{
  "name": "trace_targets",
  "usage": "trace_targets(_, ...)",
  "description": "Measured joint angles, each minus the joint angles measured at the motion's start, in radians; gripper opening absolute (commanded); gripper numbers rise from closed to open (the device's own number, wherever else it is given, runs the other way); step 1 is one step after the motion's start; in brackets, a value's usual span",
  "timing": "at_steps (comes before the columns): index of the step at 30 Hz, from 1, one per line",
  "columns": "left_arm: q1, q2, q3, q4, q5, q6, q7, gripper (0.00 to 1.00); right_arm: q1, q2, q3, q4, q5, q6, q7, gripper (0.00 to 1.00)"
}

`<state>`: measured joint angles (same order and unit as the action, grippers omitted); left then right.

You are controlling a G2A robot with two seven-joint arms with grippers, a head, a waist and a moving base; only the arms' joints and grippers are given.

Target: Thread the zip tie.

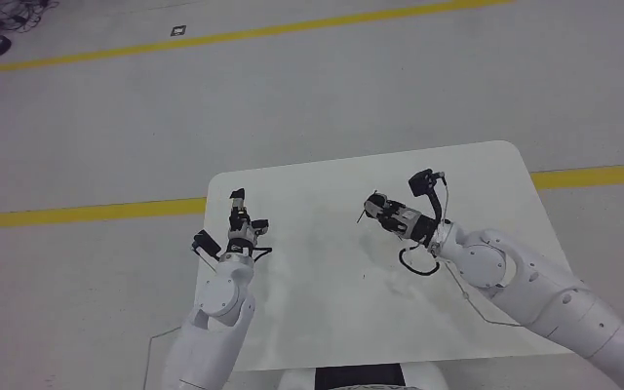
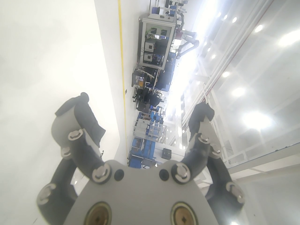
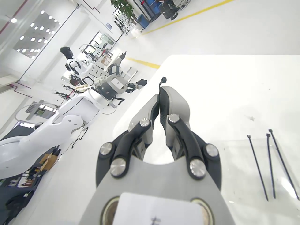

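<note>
Right claw (image 3: pixel 159 99) pinches thin black plastic zip tie (image 3: pixel 163 80), head past tips. Left claw (image 2: pixel 143 108) spread, empty, well apart from it. Best: hold head level, align tail squarely.

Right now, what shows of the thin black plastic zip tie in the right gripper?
The thin black plastic zip tie is pinched in the shut right gripper. A short stub with its small square head pokes past the fingertips, slightly curved, over the white table. The tail sticks out on the other side of the fingers.
</note>
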<state>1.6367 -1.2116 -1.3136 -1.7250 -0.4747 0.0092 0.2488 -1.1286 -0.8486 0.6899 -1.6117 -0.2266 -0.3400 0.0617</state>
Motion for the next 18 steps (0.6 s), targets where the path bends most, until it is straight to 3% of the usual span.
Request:
trace_targets(6, -0.001, 0.0, 0.002, -0.002, 0.002, -0.001, -0.002, 1.0, -0.002, -0.001, 0.0, -0.003, -0.001, 0.0, 0.001, 0.0)
trace_targets(11, -0.024, -0.008, 0.066, -0.025, 0.042, -0.017, -0.066, 1.0, -0.013, -0.017, -0.006, -0.025, 0.021, 0.0, -0.018, 0.0)
trace_targets(18, -0.127, -0.037, 0.178, 0.054, 0.033, -0.042, -0.048, 1.0, -0.008, -0.043, -0.038, -0.025, 0.057, 0.0, -0.079, 0.0)
